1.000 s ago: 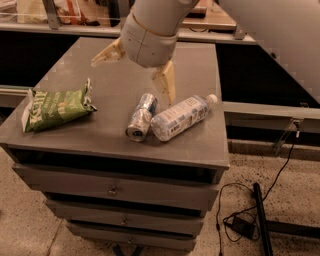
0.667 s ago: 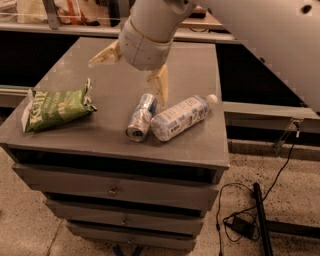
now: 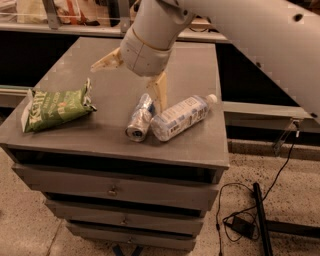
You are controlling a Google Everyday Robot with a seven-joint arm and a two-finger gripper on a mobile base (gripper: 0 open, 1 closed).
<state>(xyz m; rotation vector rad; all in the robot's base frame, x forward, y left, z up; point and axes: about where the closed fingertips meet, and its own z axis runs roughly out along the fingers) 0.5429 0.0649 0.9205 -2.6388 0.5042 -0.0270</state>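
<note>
My gripper [image 3: 132, 80] hangs open over the middle of the grey cabinet top [image 3: 90, 125], its two tan fingers spread wide. One finger [image 3: 159, 92] points down just above a silver can [image 3: 139, 118] lying on its side. The other finger [image 3: 106, 61] sticks out to the left. A clear plastic bottle [image 3: 179, 117] with a white cap lies beside the can on its right, touching it. A green chip bag [image 3: 54, 106] lies at the left of the top. Nothing is held between the fingers.
The cabinet has drawers [image 3: 112, 187] below its top. A black cable and power brick [image 3: 242, 225] lie on the speckled floor at the right. A shelf with packaged goods [image 3: 70, 12] runs along the back.
The arm has shifted slightly left and down toward the can, with the fingers still spread. The can, bottle and bag lie where they were.
</note>
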